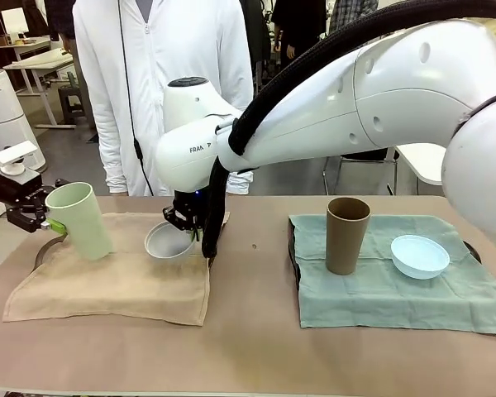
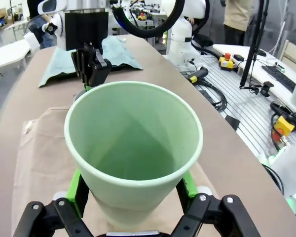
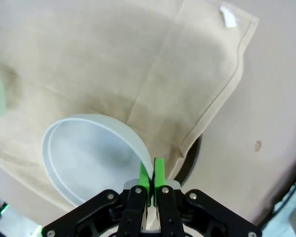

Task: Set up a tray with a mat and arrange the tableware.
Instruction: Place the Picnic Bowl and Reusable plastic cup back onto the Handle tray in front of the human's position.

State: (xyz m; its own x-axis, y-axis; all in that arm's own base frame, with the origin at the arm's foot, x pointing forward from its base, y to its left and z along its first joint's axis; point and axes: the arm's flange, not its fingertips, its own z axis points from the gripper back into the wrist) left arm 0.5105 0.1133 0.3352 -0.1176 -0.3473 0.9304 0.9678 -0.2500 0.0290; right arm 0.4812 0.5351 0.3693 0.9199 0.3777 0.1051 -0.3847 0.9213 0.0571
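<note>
The pale green cup (image 1: 80, 219) is being held tilted above the nine o'clock edge of the beige mat (image 1: 116, 277) by the left gripper (image 1: 54, 225), whose green pads (image 2: 77, 183) are being pressed against the cup's outer wall on opposite sides, the jaws standing wide around it. In the left wrist view the cup's open mouth (image 2: 133, 133) is being faced toward the camera, with the right arm's gripper at twelve o'clock beyond it. The white bowl (image 1: 169, 241) is being pinched at its rim by the right gripper (image 1: 184, 222), fingers drawn tight together on the thin wall, and is being held tipped over the mat's one o'clock part. In the right wrist view the bowl (image 3: 89, 158) is being shown at nine o'clock of the green fingertips (image 3: 145, 178), with a dark tray edge (image 3: 192, 159) peeking from under the mat (image 3: 113, 64). The brown cup (image 1: 345, 235) is standing upright on the teal mat (image 1: 397, 281), the light blue bowl (image 1: 419, 255) just beside it at three o'clock. A person in a white coat (image 1: 165, 83) is standing at twelve o'clock.
</note>
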